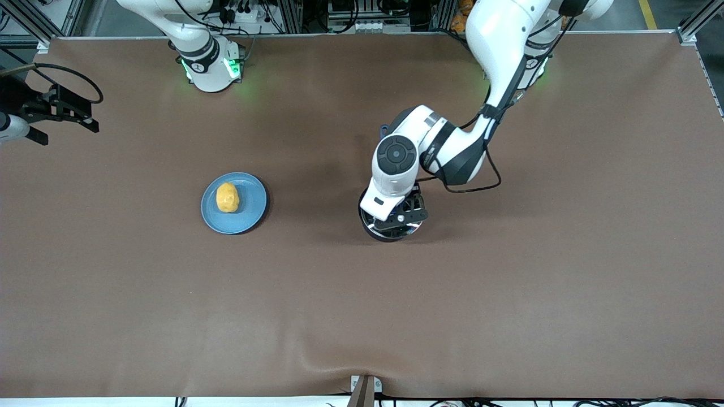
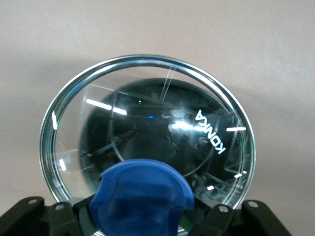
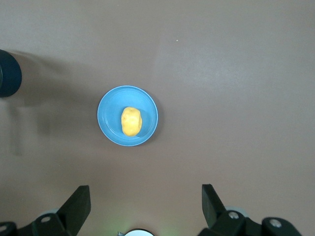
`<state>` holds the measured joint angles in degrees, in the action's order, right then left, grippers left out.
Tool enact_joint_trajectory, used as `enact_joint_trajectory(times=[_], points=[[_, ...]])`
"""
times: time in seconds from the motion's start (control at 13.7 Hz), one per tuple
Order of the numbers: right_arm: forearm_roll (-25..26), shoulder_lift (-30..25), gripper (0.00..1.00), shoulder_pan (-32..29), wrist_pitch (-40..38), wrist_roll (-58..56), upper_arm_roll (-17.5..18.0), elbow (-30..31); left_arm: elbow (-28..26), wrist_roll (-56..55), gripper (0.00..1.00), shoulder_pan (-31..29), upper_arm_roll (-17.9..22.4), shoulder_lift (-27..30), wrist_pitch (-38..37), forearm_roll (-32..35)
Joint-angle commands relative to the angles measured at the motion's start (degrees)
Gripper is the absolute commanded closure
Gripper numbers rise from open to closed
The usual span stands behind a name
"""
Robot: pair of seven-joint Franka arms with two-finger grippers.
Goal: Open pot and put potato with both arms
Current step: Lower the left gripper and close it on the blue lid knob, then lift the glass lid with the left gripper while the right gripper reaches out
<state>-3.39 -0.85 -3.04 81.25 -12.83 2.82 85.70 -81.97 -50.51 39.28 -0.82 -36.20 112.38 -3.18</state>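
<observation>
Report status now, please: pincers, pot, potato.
Left pincer shut on lid knob, lid lifted off pot. Right pincer open, waiting high. Potato on plate.

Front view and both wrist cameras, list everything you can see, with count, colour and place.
Pot: one, black, under the left gripper, toward the left arm's end from the plate.
Lid: one, clear glass with steel rim, held above the pot.
Knob: one, blue, on the lid.
Plate: one, light blue, toward the right arm's end of the table.
Potato: one, yellow-orange, on the plate.
Table: one, brown cover.
Left gripper: jaws shut on the knob.
Right gripper: jaws open, above the table with the plate in its view, waiting.
</observation>
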Motion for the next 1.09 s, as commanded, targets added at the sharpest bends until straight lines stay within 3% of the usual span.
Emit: enact_joint_trajectory(times=[0.0,0.51,0.73,1.02], points=[[-0.1,0.6,0.0,-1.2,-0.4,0.2,0.3,-0.5,-1.1,0.5,0.76,-2.9,-0.1,7.0,-6.1,1.2],[-0.7,10.1,0.0,-1.3,1.6,0.3,0.2,-0.7,-17.0,15.1,0.76,-17.5,-0.4,29.9,-8.0,1.2],[0.0,11.0,0.0,-0.4,2.2,0.4,0.3,-0.3,-17.0,26.2,0.76,-25.4,-0.4,32.5,-13.1,1.2],[-0.3,13.7,0.0,-0.3,9.3,-0.8,0.4,3.3,-17.1,32.0,0.76,-29.5,-0.4,31.2,-12.6,1.2]])
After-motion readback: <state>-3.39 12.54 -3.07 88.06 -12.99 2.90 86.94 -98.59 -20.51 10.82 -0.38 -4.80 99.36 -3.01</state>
